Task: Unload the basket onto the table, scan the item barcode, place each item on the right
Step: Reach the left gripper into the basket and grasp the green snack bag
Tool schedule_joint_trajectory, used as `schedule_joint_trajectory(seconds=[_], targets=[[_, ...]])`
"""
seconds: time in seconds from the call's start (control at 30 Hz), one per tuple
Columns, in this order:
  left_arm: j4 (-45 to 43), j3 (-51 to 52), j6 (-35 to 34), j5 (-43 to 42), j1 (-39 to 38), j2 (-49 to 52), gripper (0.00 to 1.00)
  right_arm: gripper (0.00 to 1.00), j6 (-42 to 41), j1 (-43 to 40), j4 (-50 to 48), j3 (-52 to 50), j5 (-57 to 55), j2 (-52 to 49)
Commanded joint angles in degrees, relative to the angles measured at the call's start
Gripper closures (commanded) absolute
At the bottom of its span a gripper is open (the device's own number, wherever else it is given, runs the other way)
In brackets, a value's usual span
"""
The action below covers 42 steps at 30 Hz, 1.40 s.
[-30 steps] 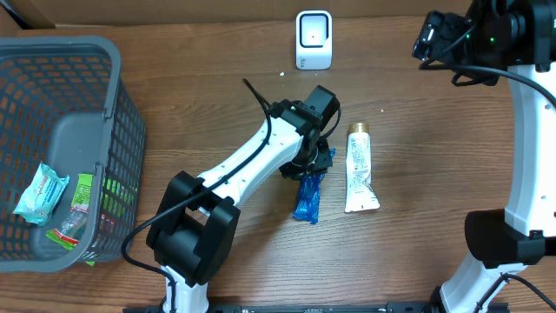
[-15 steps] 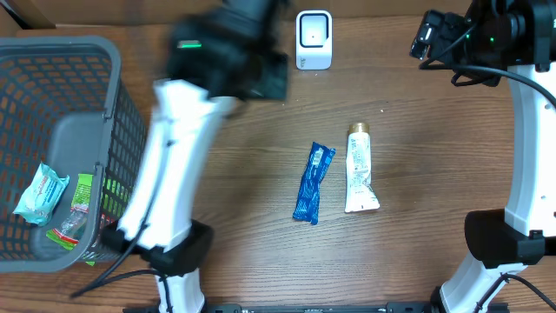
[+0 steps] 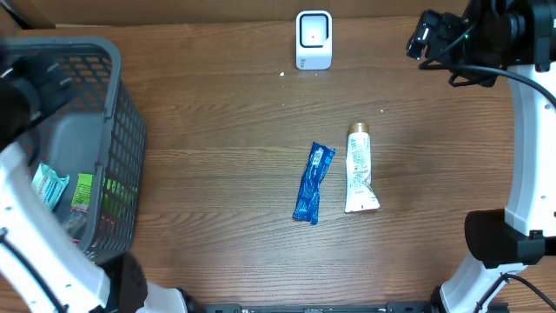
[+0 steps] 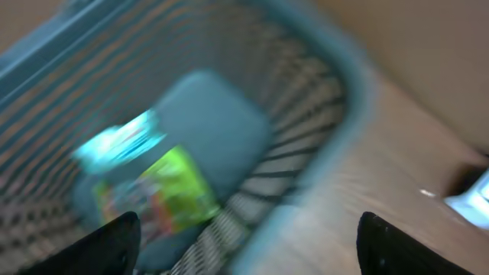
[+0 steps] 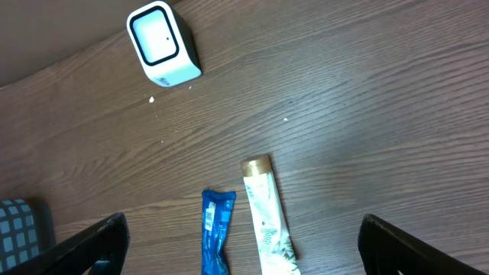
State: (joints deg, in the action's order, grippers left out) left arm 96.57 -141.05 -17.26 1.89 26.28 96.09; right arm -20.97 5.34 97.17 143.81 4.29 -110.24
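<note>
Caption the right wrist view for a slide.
Blue packet and white tube lie side by side on the table, scanner beyond.

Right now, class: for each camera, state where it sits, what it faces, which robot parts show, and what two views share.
Overhead: above the table, looking straight down at basket, scanner, blue packet and tube; left arm and right arm show.
Left wrist: above the basket, blurred, facing into it; left claw open.
Right wrist: high, facing down at scanner, blue packet, tube; right claw open.
Shared: overhead and right wrist both show those three items.
</note>
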Motion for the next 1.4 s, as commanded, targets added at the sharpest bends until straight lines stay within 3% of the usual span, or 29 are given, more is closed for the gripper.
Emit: schedule_joint_trajectory(seconds=[0.0, 0.17, 0.53, 0.67, 0.8, 0.9, 1.23, 1.3, 1.37], targets=[[0.22, 8.57, -1.51, -1.31, 8.04, -1.33, 0.19, 0.04, -0.04, 0.04, -0.13, -0.24, 0.52, -0.11], [-2.54, 22.77, -2.67, 1.27, 13.60, -1.16, 0.25, 0.04, -0.04, 0.04, -0.13, -0.24, 0.52, -0.11], [-15.87, 50.95, -7.30, 4.83, 13.51, -1.16, 0.23, 0.03, -0.04, 0.07, -0.13, -0.24, 0.52, -0.11], [-21.84, 60.50, -8.63, 5.16, 13.51, -1.16, 0.17, 0.03, -0.04, 0.07, -0.13, -0.24, 0.52, -0.11], [-29.64, 69.20, -9.09, 5.16, 13.51, -1.14, 0.00, 0.03, -0.04, 0.07, -0.13, -0.24, 0.79, -0.11], [-36.89, 75.08, -10.03, 5.20, 13.51, -1.07, 0.00, 0.03, -0.04, 0.07, -0.13, -0.39, 0.96, -0.11], [-48.28, 83.52, -10.23, 6.67, 13.51, -0.85, 0.01, 0.03, -0.04, 0.07, -0.13, -3.85, 0.94, -0.11], [-51.25, 86.16, -10.23, 7.26, 13.51, -0.85, 0.16, 0.03, -0.04, 0.07, -0.13, -4.15, 0.94, -0.13], [-52.63, 87.60, -10.23, 7.26, 13.51, -0.85, 0.48, 0.03, -0.04, 0.07, -0.13, -4.15, 0.94, -0.13]])
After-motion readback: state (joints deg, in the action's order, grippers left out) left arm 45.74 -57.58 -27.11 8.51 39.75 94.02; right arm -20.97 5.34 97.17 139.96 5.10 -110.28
